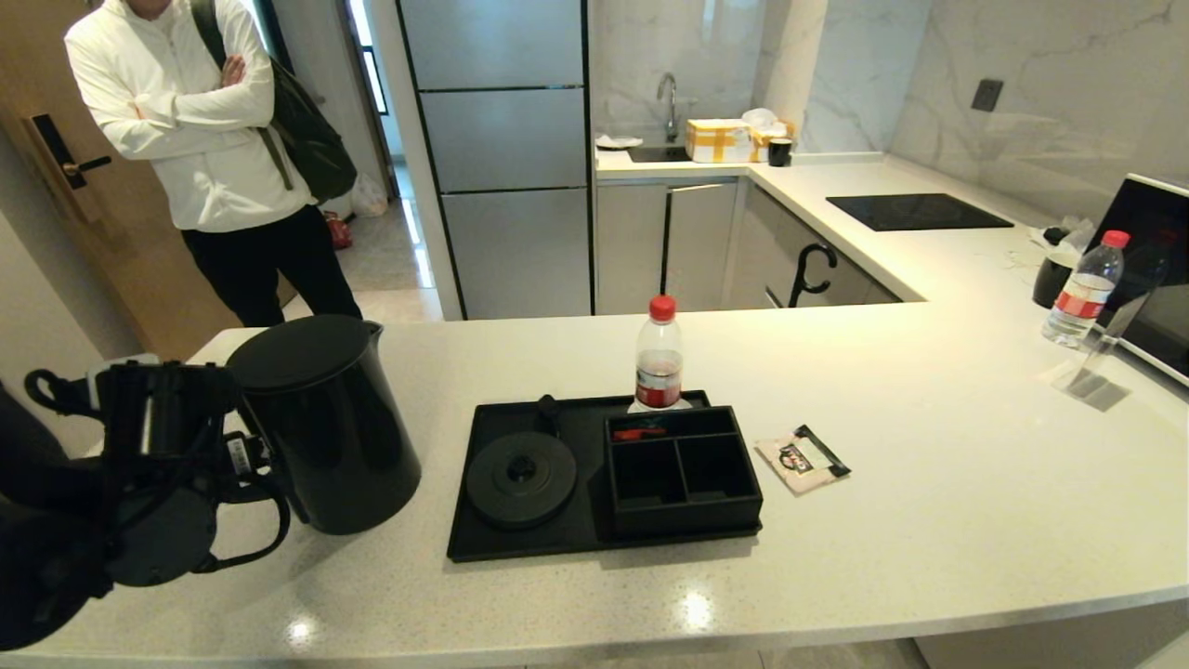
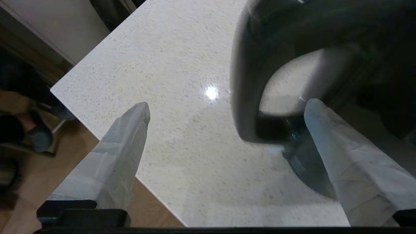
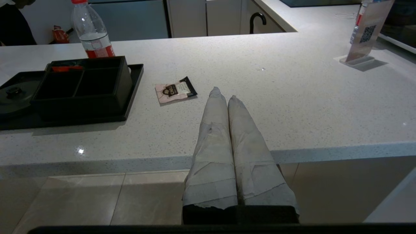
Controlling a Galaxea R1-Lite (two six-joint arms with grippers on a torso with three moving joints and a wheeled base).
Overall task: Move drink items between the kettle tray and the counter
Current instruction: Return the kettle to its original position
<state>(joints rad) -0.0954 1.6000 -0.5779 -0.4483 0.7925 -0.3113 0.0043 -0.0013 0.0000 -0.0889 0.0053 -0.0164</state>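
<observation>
Kettle (image 1: pixel 325 423) and sachet (image 1: pixel 801 459) both off tray (image 1: pixel 520 544), on counter (image 1: pixel 929 520). Your left tool (image 2: pixel 227 112) released, straddling kettle handle at left edge; right tool (image 3: pixel 225 99) clenched, empty.

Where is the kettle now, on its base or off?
Off: the kettle stands upright on the counter, left of the bare round base.
</observation>
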